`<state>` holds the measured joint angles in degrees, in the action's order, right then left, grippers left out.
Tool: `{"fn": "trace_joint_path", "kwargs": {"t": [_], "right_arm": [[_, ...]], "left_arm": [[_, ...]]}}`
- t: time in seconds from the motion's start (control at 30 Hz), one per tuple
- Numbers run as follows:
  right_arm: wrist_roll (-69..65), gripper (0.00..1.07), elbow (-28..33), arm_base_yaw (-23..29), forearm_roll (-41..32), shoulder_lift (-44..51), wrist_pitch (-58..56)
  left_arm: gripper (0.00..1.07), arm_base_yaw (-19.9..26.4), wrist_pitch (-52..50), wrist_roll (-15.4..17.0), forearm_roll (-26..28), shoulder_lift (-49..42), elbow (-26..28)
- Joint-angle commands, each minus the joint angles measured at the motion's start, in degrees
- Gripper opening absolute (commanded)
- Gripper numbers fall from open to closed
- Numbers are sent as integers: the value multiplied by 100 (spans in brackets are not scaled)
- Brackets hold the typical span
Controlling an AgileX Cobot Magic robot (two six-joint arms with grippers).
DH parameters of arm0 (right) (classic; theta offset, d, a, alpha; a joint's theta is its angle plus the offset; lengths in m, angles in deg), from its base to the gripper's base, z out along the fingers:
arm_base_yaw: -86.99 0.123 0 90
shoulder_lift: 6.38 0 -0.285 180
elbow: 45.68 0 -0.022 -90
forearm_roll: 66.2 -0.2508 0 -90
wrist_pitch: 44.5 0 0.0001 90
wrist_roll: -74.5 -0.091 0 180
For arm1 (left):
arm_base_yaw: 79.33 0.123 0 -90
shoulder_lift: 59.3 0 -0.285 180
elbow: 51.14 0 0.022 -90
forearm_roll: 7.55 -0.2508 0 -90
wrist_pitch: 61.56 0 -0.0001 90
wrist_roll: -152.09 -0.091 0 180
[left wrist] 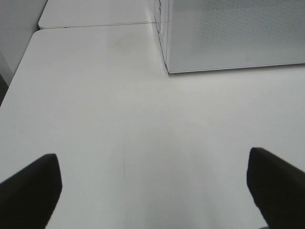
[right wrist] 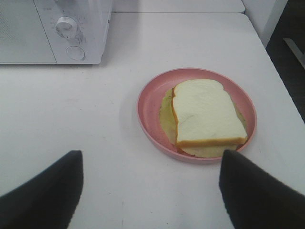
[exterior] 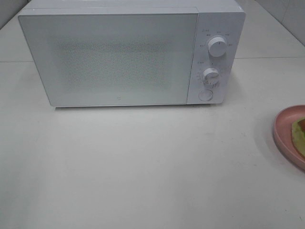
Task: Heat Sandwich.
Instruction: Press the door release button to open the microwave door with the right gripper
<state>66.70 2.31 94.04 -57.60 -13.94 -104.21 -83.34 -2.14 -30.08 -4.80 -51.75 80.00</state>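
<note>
The sandwich [right wrist: 206, 116], white bread over pale green filling, lies on a round pink plate [right wrist: 148, 102]. In the high view only the plate's edge [exterior: 282, 130] and a sliver of the sandwich [exterior: 299, 131] show at the right border. The white microwave [exterior: 119, 55] stands at the back with its door shut. My right gripper [right wrist: 150, 191] hovers open a little short of the plate, nothing between its fingers. My left gripper [left wrist: 152, 191] hangs open over bare table, in front of the microwave's left corner [left wrist: 167, 67]. Neither arm shows in the high view.
The microwave's two dials [exterior: 217, 46] and round button [exterior: 205, 95] sit on its right panel. The white table [exterior: 143, 167] ends close beside the plate on the right [right wrist: 274, 67], and on the left [left wrist: 14, 81].
</note>
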Motion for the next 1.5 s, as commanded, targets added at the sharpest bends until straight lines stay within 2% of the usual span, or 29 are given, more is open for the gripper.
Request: {"fn": "trace_joint_path", "kwargs": {"t": [0.03,0.77,1.07,1.5], "right_arm": [[34,76,11,-34,17,155,23],[34,76,-97,-34,0,143,155],[17,76,-229,-34,11,-510,309],[17,76,-229,-34,6,-1536,1238]], "left_arm": [[101,-17,-46,-11,-11,-149,-6],[101,-17,-46,-11,-11,-149,-6],[101,-17,-46,-11,-11,-149,-6],[101,-17,-46,-11,-11,-149,-6]]}}
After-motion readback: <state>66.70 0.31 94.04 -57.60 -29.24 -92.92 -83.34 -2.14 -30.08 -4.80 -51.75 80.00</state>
